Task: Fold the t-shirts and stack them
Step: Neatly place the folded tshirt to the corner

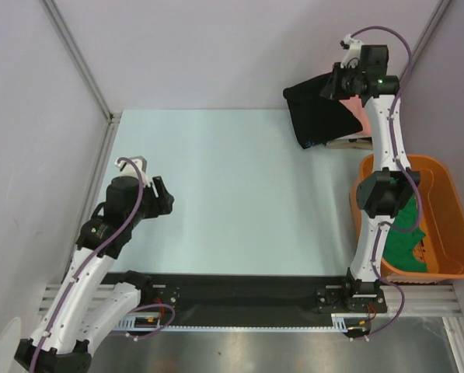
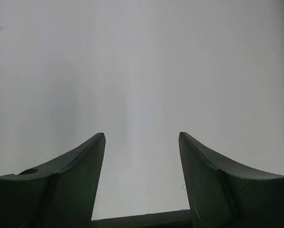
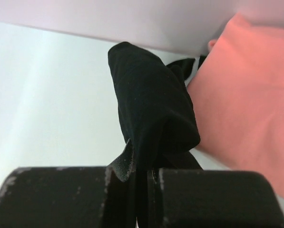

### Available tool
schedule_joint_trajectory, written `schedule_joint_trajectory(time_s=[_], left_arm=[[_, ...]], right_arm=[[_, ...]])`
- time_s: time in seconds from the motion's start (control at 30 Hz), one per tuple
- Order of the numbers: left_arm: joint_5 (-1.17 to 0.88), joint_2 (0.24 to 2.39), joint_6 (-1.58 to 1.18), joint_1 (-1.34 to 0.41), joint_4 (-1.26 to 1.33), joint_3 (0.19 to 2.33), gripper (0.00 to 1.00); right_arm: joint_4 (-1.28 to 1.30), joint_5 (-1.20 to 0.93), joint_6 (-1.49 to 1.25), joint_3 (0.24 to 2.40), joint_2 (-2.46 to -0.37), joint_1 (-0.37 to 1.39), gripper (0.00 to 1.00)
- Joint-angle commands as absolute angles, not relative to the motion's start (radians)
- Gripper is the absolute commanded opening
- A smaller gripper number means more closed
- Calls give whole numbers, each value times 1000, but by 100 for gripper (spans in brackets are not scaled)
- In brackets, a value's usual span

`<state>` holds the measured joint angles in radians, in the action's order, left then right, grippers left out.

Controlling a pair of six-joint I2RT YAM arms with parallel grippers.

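Right gripper (image 3: pixel 142 173) is pinched tight on a fold of the black t-shirt (image 1: pixel 315 115). It holds the shirt up at the upper right of the top view (the cloth hangs down below it). Left gripper (image 2: pixel 142 135) is open wide over the bare surface (image 1: pixel 232 194) at the lower left and holds nothing. A salmon-pink t-shirt (image 3: pixel 246 95) lies just beside the black one, mostly hidden. A green t-shirt (image 1: pixel 410 233) sits in the orange tub (image 1: pixel 453 217), partly behind the arm.
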<state>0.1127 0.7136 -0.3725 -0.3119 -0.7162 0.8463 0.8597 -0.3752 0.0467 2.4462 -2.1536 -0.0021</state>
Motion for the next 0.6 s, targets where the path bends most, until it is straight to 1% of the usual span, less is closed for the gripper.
schedule_joint_trajectory(time_s=[0.0, 0.17, 0.57], left_arm=[[110, 724, -351, -313, -687, 844, 69], [112, 733, -350, -313, -686, 844, 68], [112, 764, -351, -313, -690, 844, 68]], right_arm=[[805, -417, 49, 2529, -2083, -43, 0], [779, -442, 51, 2583, -2092, -75, 0], [647, -508, 5, 2585, -2164, -167, 0]])
